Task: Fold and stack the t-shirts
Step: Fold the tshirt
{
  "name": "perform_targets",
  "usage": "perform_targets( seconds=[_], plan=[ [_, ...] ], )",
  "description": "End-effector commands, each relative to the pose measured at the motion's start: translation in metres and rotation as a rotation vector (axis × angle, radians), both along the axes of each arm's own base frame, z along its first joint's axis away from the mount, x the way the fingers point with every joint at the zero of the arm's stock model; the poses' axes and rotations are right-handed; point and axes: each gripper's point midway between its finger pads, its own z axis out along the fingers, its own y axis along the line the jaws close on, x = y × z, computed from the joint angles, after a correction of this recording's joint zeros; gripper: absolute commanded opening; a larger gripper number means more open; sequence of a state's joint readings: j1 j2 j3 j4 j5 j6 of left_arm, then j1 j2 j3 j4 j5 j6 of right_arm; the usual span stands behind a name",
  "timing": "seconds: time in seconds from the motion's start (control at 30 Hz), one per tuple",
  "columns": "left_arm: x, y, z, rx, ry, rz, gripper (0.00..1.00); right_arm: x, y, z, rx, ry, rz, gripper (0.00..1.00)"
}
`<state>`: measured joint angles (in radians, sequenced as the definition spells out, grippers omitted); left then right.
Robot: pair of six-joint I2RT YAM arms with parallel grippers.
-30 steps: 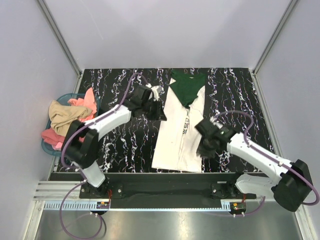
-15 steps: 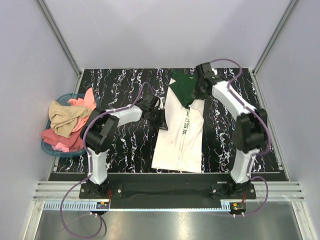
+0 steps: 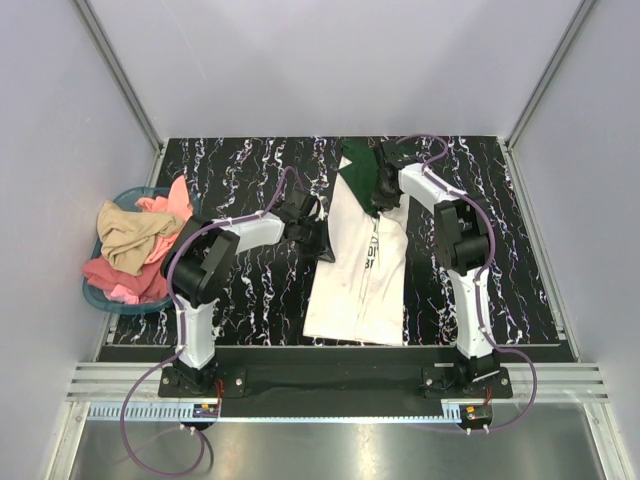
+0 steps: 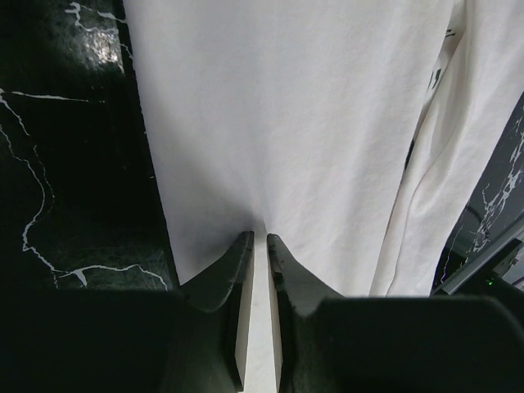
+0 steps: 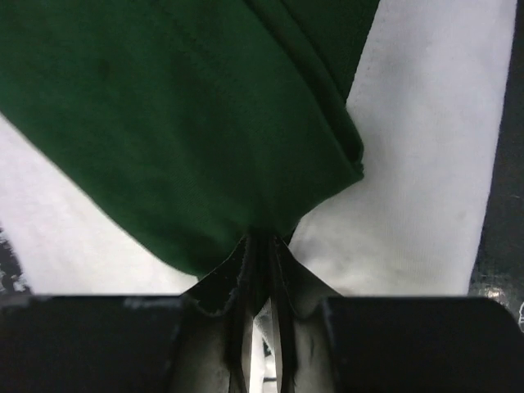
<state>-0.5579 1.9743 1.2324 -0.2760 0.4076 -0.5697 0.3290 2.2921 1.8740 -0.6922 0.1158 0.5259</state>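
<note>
The cream-white t-shirt (image 3: 360,290) lies lengthwise in the middle of the table, folded narrow, with dark lettering on its chest. The dark green t-shirt (image 3: 362,172) lies bunched over its far end. My left gripper (image 3: 322,245) sits at the white shirt's left edge. In the left wrist view it (image 4: 259,239) is shut on a pinch of the white cloth (image 4: 286,123). My right gripper (image 3: 384,200) reaches over the far end. In the right wrist view it (image 5: 262,239) is shut on the green cloth (image 5: 164,123), with white cloth (image 5: 426,164) beneath it.
A teal basket (image 3: 92,290) heaped with tan and pink clothes (image 3: 140,245) stands off the table's left edge. The black marbled table (image 3: 250,290) shows on both sides of the shirts. Metal frame posts (image 3: 120,75) rise at the far corners.
The right arm swung from the near right side up to the far end and closed on the green shirt. The left gripper shifted slightly onto the white shirt's left edge and closed.
</note>
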Motion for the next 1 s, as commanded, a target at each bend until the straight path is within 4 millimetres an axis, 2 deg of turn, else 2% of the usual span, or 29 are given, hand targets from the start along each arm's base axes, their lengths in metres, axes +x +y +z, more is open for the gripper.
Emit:
perform_targets(
  seconds=[0.0, 0.1, 0.23, 0.33, 0.4, 0.43, 0.47, 0.5, 0.7, 0.8, 0.87, 0.9, 0.97],
  plan=[
    [0.007, 0.002, 0.002, -0.002, -0.027, 0.03, 0.18, -0.002, -0.017, -0.017, -0.061, 0.017, -0.005, 0.15],
    [0.005, 0.005, -0.002, 0.008, -0.012, 0.055, 0.18, -0.005, -0.021, -0.026, -0.069, 0.029, -0.007, 0.12],
    [0.007, 0.008, -0.003, 0.013, -0.006, 0.076, 0.18, 0.001, -0.01, -0.031, -0.019, 0.016, 0.013, 0.11],
    [0.01, 0.013, -0.002, 0.028, -0.012, 0.095, 0.18, 0.011, -0.001, -0.035, 0.02, 0.007, 0.022, 0.11],
    [0.015, 0.02, -0.002, 0.04, -0.019, 0.118, 0.18, 0.02, 0.01, -0.029, 0.057, -0.014, 0.035, 0.11],
    [0.017, 0.023, -0.004, 0.046, -0.018, 0.127, 0.18, 0.021, 0.015, -0.036, 0.076, -0.002, 0.042, 0.11],
    [0.02, 0.025, -0.003, 0.046, -0.021, 0.134, 0.18, 0.03, 0.019, -0.031, 0.094, -0.023, 0.046, 0.1],
    [0.024, 0.028, -0.004, 0.048, -0.02, 0.145, 0.18, 0.032, 0.022, -0.037, 0.104, -0.016, 0.047, 0.1],
    [0.035, 0.037, -0.007, 0.057, -0.017, 0.168, 0.18, 0.051, 0.044, -0.03, 0.205, -0.044, 0.072, 0.1],
    [0.039, 0.038, -0.001, 0.051, -0.026, 0.169, 0.18, 0.058, 0.051, -0.013, 0.237, -0.074, 0.089, 0.12],
    [0.046, 0.034, 0.015, 0.031, -0.057, 0.15, 0.18, 0.063, 0.055, 0.016, 0.259, -0.121, 0.107, 0.14],
    [0.044, 0.033, 0.021, 0.028, -0.058, 0.137, 0.19, 0.065, 0.056, 0.039, 0.268, -0.158, 0.12, 0.17],
    [0.051, 0.03, 0.05, 0.006, -0.119, 0.119, 0.21, 0.065, 0.055, 0.068, 0.282, -0.184, 0.127, 0.22]
  ],
)
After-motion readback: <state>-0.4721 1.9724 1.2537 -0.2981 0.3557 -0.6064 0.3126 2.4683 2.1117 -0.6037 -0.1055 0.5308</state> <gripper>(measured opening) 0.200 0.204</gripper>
